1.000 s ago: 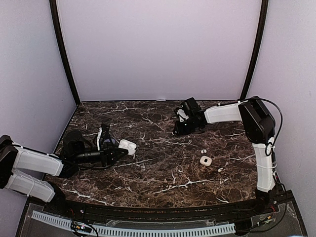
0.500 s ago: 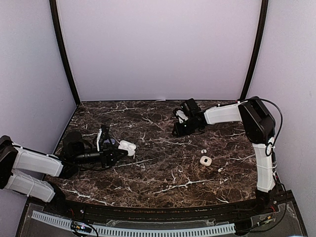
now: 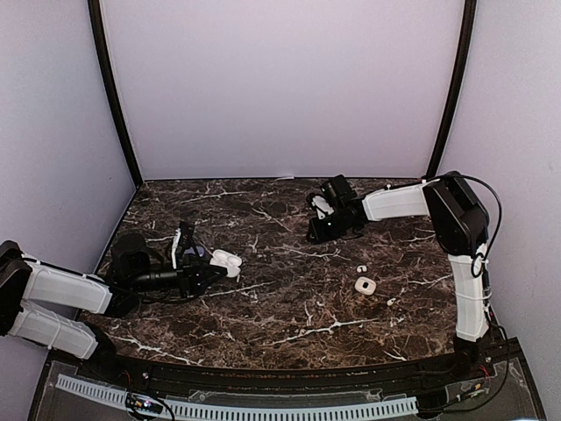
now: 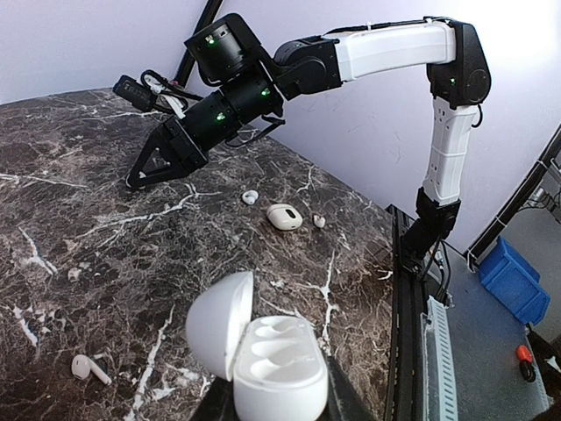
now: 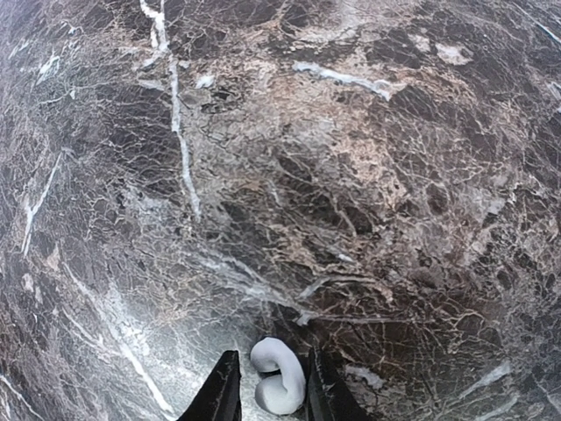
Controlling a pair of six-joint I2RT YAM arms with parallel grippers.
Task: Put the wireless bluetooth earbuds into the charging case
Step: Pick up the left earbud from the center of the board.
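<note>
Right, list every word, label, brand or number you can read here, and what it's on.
No readable text anywhere in these views.
Open charging case: plain white, no marking visible.
Small white case: blank, and too small to show fine print.
Held earbud: blank.

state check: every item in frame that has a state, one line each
charging case: lid open, both wells empty
left end effector: shut on charging case
right end effector: shut on white earbud
small case: closed, lying on the table
loose buds: two, uncased, one either side of small case
stemmed earbud: uncased, lying on table
</note>
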